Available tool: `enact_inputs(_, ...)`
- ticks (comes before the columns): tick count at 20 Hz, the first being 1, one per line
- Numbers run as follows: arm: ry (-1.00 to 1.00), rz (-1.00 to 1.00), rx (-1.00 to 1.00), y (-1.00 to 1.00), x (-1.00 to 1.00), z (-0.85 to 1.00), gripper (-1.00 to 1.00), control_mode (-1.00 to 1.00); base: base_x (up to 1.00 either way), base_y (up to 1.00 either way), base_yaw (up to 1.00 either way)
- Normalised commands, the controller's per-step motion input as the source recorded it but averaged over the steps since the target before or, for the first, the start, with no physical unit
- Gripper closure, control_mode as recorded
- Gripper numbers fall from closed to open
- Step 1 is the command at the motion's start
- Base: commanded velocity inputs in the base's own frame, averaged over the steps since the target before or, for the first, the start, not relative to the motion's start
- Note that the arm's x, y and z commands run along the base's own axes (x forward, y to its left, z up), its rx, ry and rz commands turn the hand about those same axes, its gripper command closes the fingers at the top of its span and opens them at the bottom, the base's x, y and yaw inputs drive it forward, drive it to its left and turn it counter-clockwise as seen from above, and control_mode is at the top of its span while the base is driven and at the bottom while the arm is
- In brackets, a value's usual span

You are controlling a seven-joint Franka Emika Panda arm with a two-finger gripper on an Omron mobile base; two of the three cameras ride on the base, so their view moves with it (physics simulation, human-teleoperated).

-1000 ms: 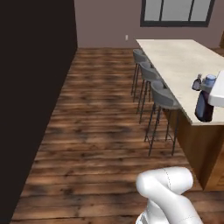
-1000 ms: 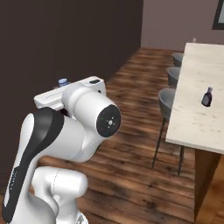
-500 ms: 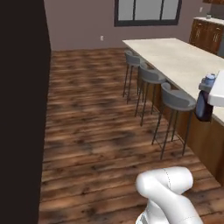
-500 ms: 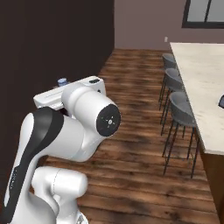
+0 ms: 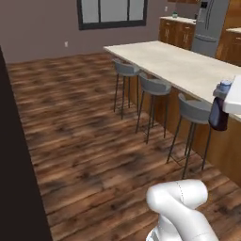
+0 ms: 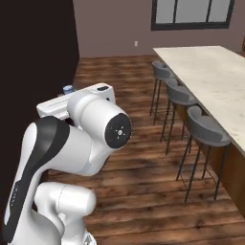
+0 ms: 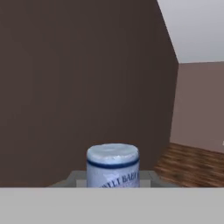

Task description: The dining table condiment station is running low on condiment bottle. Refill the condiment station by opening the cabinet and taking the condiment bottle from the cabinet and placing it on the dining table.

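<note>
The condiment bottle [image 5: 218, 114], dark navy with a pale blue-grey cap [image 5: 225, 86], hangs at the right edge of the left base view, level with the near end of the dining table [image 5: 174, 63]. My gripper [image 7: 113, 178] is shut on it. In the hand view the bottle's cap and label [image 7: 113, 165] rise between the two grey fingertips [image 7: 77, 177]. In the right base view the cap [image 6: 68, 89] peeks out behind my white hand [image 6: 76, 103], left of the dining table [image 6: 210, 76]. Wooden cabinets are in view at the far end.
Three grey round stools [image 5: 153, 85] line the table's near side. A tall dark wall [image 5: 19, 179] stands close on the left. Wooden floor [image 5: 80, 136] lies open between them. A window [image 5: 112, 12] and a fridge [image 5: 209, 23] are at the far end.
The whole picture has swung as the base turns: the dining table and stools now sit farther left and fuller in both base views. The bottle stays in the gripper.
</note>
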Motion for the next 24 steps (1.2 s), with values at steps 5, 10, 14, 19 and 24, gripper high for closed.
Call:
enact_inputs(5,0.00,0.00,0.00,0.00,0.00,0.00,1.00,1.00,1.00,1.00,-0.46)
enact_inputs(10,0.00,0.00,0.00,0.00,0.00,0.00,1.00,1.00,1.00,1.00,-0.46)
enact_inputs(14,0.00,0.00,0.00,0.00,0.00,0.00,1.00,1.00,1.00,1.00,-0.47)
enact_inputs(19,0.00,0.00,0.00,0.00,0.00,0.00,1.00,1.00,1.00,0.94,-0.47)
enact_inputs(24,0.00,0.00,0.00,0.00,0.00,0.00,1.00,1.00,1.00,0.90,-0.52)
